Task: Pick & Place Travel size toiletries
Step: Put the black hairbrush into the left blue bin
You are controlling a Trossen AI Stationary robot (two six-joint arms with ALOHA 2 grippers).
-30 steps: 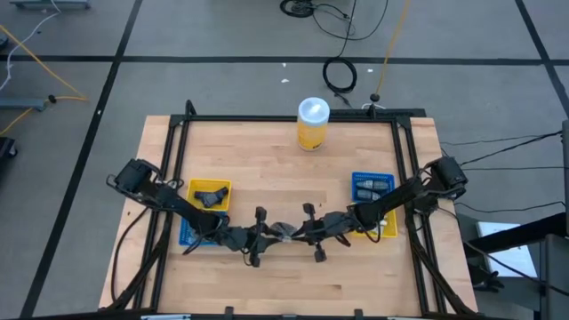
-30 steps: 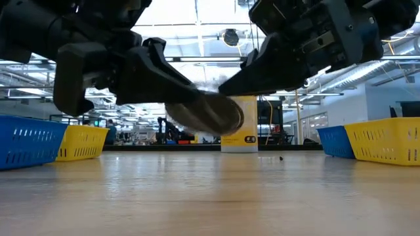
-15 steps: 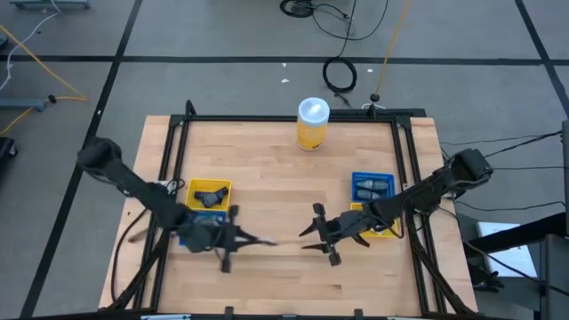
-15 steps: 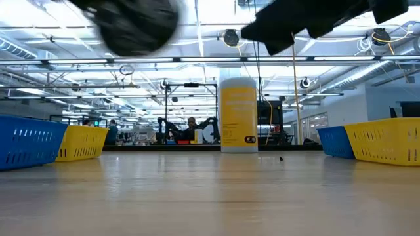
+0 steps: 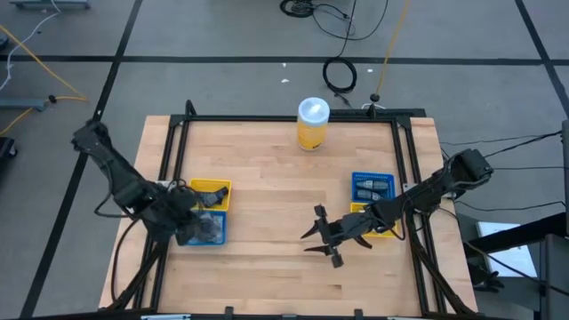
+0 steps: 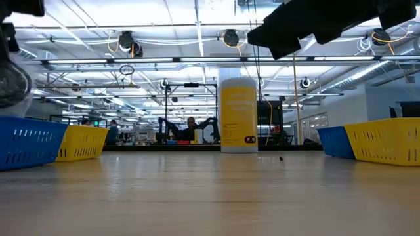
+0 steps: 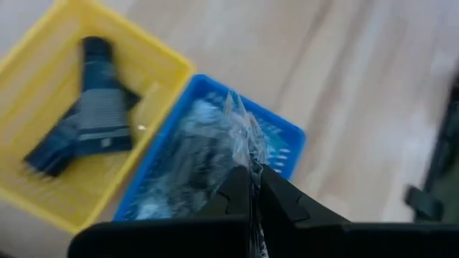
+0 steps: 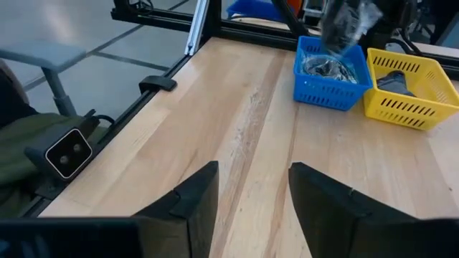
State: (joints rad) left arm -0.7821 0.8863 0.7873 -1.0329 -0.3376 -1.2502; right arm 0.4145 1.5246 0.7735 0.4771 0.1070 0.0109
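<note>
A toiletry in a crinkled clear wrapper (image 7: 208,150) hangs over the blue tray (image 7: 287,140) at the table's left, with my left gripper (image 7: 251,175) shut on it. The low view shows it at the left edge (image 6: 10,82), above the tray (image 6: 29,141). Beside that tray stands a yellow tray (image 7: 43,93) with dark oblong toiletries (image 7: 97,122) lying in it. My right gripper (image 5: 316,236) stands open over the table's middle with nothing between its fingers (image 8: 193,201). My left gripper pinches the clear wrapper's crumpled edge (image 7: 244,154) between its two fingertips. The fingers slant down toward the blue tray. The wrapped item reaches out beyond the fingertips and is lifted clear above the tray.
A tall yellow canister with a white lid (image 5: 313,123) stands at the far middle. At the right are another blue tray (image 5: 372,187) holding items and a yellow tray (image 5: 384,227) under my right arm. A black frame (image 5: 293,116) runs round the wooden table (image 5: 276,187).
Both grippers met at the table's middle on the wrapped item. My right gripper has opened, let go and drawn back a little toward the right edge. My left gripper has carried the item toward the left edge, over the blue tray.
</note>
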